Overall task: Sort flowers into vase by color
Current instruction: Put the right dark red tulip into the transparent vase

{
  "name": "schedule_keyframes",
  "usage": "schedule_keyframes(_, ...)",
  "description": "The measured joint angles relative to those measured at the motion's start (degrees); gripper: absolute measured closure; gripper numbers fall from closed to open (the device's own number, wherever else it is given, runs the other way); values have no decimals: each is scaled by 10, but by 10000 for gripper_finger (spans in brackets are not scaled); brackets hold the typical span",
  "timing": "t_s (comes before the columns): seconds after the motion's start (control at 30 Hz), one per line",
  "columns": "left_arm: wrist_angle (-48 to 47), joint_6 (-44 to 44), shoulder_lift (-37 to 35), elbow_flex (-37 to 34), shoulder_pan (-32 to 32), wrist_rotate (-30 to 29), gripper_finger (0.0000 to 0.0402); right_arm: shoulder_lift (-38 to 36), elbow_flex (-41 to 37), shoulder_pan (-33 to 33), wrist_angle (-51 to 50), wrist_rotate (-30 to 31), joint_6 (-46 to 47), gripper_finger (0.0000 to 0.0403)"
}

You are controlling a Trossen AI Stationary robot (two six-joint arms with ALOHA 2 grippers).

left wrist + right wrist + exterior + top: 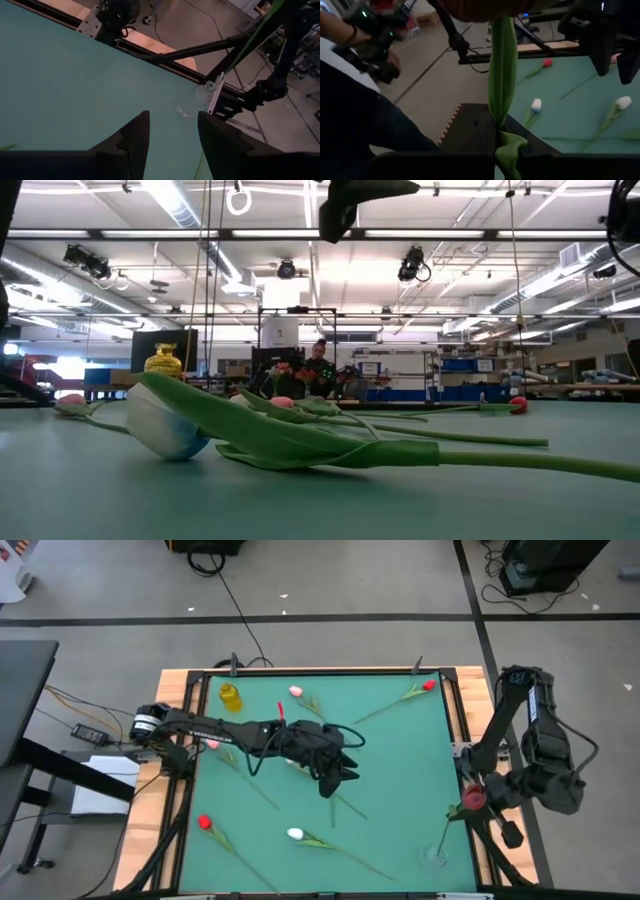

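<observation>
White tulip [165,430] lies nearest the low camera, head down on the green desk [390,755], its stem and leaves trailing away across the mat.

Status of sorting:
- Right claw [478,796] sits at the desk's right edge, pinching the stem of a dark red tulip [472,798]. The stem slants down toward the clear glass vase [434,858] at the near right corner. Whether the stem end is already inside the vase cannot be told.
- Left claw [335,780] hovers over the middle of the desk, fingers spread and holding nothing.
- Yellow vase [231,697] stands at the far left corner with no flowers visible in it.

Flowers lying loose on the mat: a red tulip [204,823] near left, a pink tulip [296,692] far centre, another red tulip [429,686] far right, plus the white one and at least one more under the left arm.

Judgement: the task is at an early stage. At most one flower is being placed; nearly all remain to be sorted.
</observation>
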Motion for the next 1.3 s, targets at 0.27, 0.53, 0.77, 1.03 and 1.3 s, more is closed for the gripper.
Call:
schedule_keyframes(0.27,0,0,0,0,-13,-19,230,14,-6,11,-17,8,2,391)
schedule_keyframes(0.53,0,0,0,0,-11,-29,230,12,18,12,-20,0,-5,391)
schedule_keyframes(0.77,0,0,0,0,-11,-30,230,11,28,16,-34,-1,-7,391)
schedule_keyframes(1.03,0,0,0,0,-11,-31,230,21,28,27,-40,-1,4,391)
schedule_keyframes(1.3,0,0,1,0,-12,-35,230,79,28,33,-56,-25,-8,359)
